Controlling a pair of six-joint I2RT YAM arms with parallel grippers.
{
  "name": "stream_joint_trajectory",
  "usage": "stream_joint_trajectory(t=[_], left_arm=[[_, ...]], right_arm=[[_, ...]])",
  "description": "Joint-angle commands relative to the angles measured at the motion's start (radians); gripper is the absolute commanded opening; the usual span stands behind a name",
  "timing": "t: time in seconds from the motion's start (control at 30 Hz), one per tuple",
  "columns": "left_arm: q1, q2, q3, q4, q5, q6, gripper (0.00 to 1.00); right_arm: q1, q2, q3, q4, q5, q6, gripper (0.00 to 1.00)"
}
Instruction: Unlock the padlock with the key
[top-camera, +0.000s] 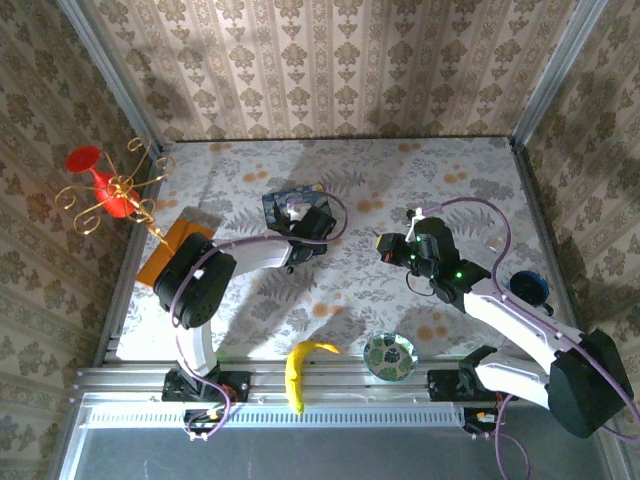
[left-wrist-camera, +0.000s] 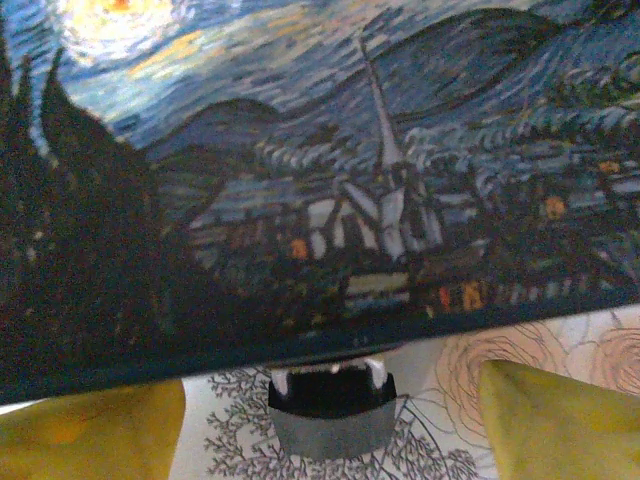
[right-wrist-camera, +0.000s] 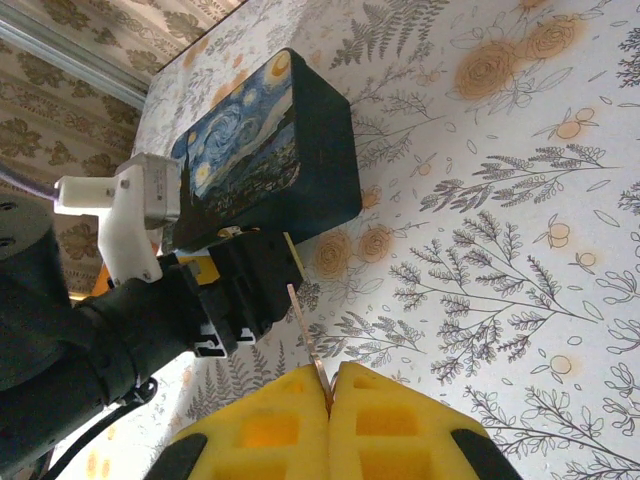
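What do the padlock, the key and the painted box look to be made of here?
Padlock: matte dark grey body, probably painted metal, though plastic is possible; two silvery shackle legs glint like bare steel.
Key: thin flat blade with a coppery sheen, likely brass.
Box: printed night-sky picture on top, smooth black sides with a faint gloss; wood, tin or card, cannot tell.

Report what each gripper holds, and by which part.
Right gripper: the key, pinched at its hidden end, blade sticking out. Left gripper: nothing; padlock between open fingers.
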Motion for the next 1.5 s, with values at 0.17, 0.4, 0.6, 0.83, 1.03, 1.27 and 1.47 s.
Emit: stream_joint_trajectory(t=[0.17,0.4,0.6,0.83,1.03,1.27,1.47], left_arm=[[0.028,0.049,0.061,-0.018,-0.039,0.045,0.63],[0.039,0.079,0.074,-0.012,-0.035,0.048,0.59],[0.041,0.095,0.077,-0.01,-0.035,0.046,0.55],[0.045,0.098,0.069,0.008,-0.027,0.046,0.52],[0.056,0.088,0.052,0.047,-0.012,0.052,0.55],[0.06,0.082,0.045,0.075,-0.01,0.065,0.52],[0.06,0.087,0.043,0.075,0.0,0.056,0.39]], right_arm=[[-0.006,-0.024,0.0,-0.011,0.032,0.008,0.0],[-0.006,-0.008,0.015,-0.013,0.029,0.007,0.0],[-0.006,0.01,0.026,-0.002,0.022,0.007,0.0],[-0.006,0.024,0.025,0.013,0.009,0.009,0.0],[-0.006,0.027,0.02,0.021,0.006,0.014,0.0],[-0.006,0.023,0.014,0.022,0.004,0.016,0.0],[-0.006,0.017,0.01,0.022,0.004,0.016,0.0]])
